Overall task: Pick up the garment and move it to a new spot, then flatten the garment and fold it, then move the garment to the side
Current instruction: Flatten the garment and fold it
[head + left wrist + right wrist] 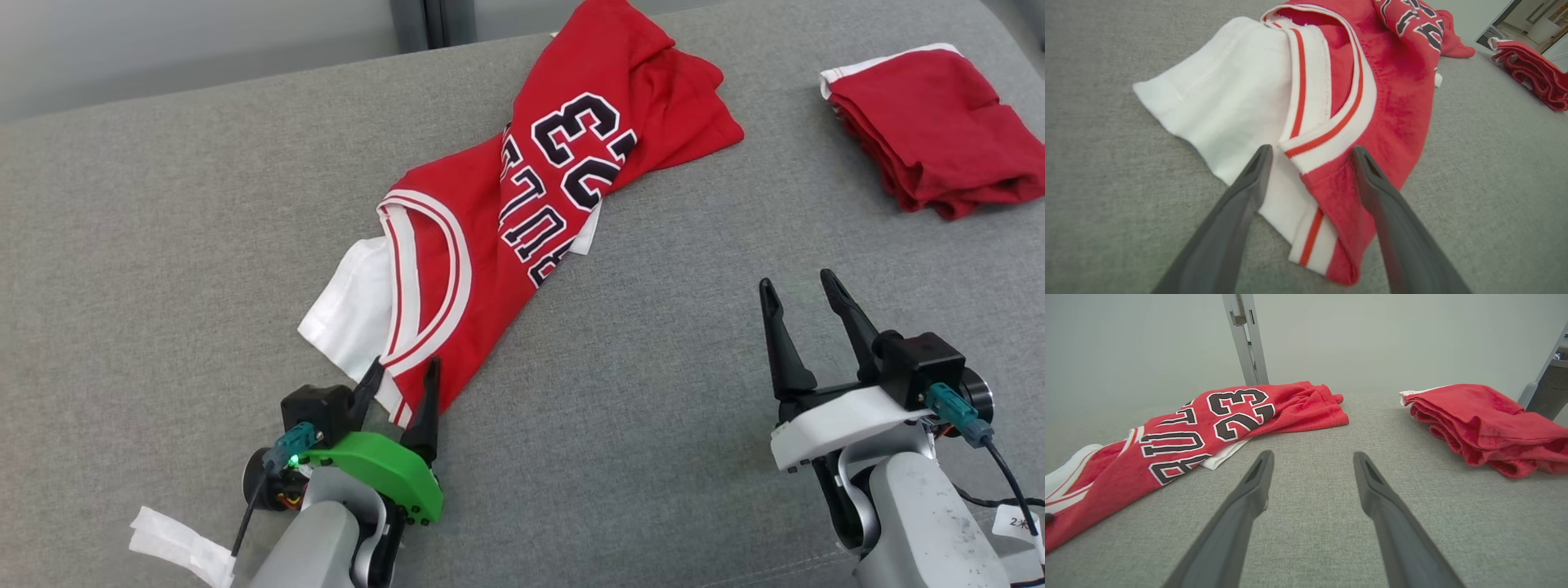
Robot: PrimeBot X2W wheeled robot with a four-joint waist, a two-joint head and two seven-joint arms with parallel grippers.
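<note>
Red jersey point(522, 204) edge sits inside your open left pincer point(406, 366), lower left; push deeper before closing; right pincer point(798, 279) open too.

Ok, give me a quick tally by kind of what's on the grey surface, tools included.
Unfolded garments: 1, the red jersey
Folded garments: 1, the folded red pile
Tools: 2, the left tool open at the jersey's near edge, and the right tool open over bare surface
Total: 4
</note>
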